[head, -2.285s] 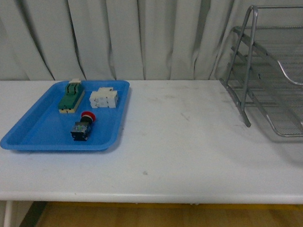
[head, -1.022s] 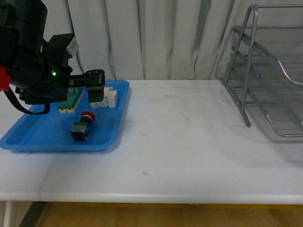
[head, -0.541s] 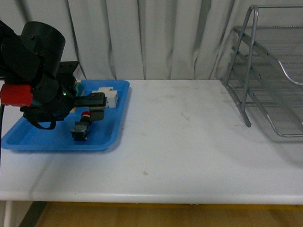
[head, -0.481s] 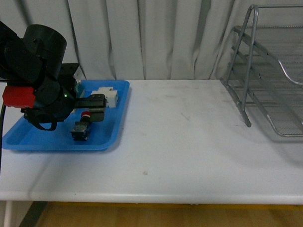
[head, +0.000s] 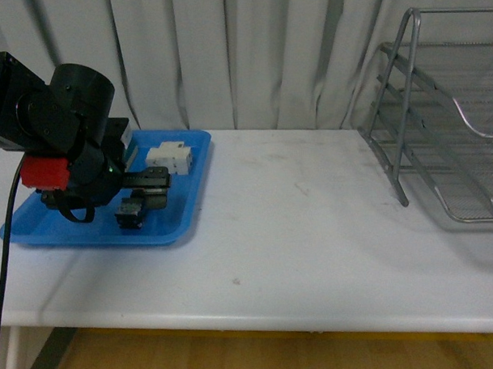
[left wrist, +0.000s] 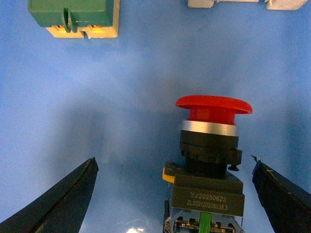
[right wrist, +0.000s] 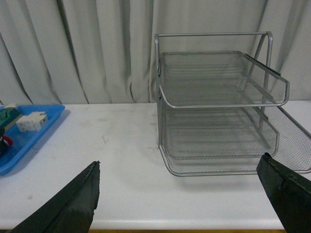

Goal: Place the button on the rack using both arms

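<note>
The button (left wrist: pixel 208 145), red mushroom cap on a dark blocky body, lies on its side in the blue tray (head: pixel 183 223). My left gripper (left wrist: pixel 173 164) is open and low over the tray, one finger on each side of the button's body and both apart from it. In the front view the black left arm (head: pixel 63 142) covers most of the button (head: pixel 131 214). The silver wire rack (head: pixel 439 121) stands at the table's far right. My right gripper (right wrist: pixel 181 162) is open and empty, facing the rack (right wrist: pixel 218 97) from a distance; it does not show in the front view.
A green-topped block (left wrist: pixel 73 12) and a white block (left wrist: pixel 233 2) lie in the tray beyond the button. The white table (head: pixel 313 231) stretches between tray and rack. Grey curtains hang behind. The table's front edge is near.
The left arm came into view from the left, swung over the blue tray and came down until its open fingers sit around the button. The button and rack have not moved.
</note>
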